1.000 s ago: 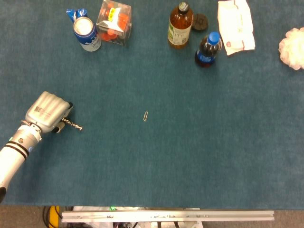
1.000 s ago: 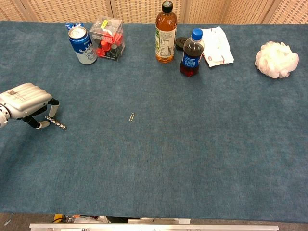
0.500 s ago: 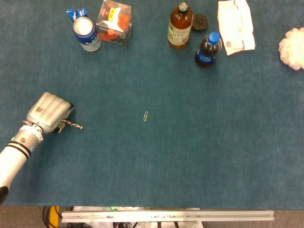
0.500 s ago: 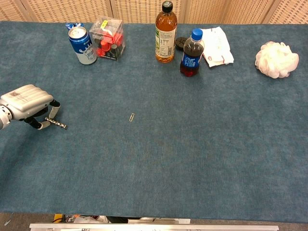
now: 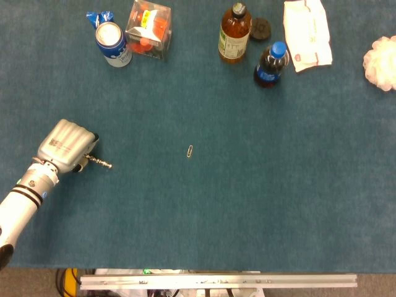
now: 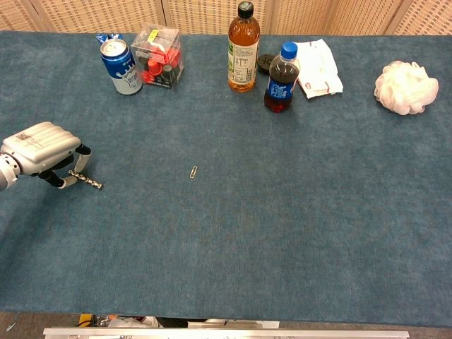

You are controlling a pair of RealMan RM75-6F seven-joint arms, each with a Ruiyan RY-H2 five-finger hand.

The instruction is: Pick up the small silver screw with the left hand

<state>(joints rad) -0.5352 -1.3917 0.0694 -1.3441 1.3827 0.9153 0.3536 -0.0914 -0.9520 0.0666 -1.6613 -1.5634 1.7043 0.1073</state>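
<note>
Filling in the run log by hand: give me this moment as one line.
stage: grasp | left hand: fingers curled over head end of silver screw, tip pointing right | lift: cannot tell | right hand: not in view | paper clip: mid-table, untouched

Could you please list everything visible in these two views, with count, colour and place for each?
screw: one, silver, left side of table, at the left hand's fingertips
paper clip: one, silver, near table centre
can: one, blue and white, far left
clear box: one, red and orange pieces inside, right of the can
tea bottle: one, amber, black cap, far centre
soda bottle: one, dark, blue cap, right of the tea bottle
black lid: one, behind the bottles
packet: one, white and red, far right
bath sponge: one, white, right edge
table: one, blue cloth
left hand: one, silver, fingers curled around the screw's end
</note>
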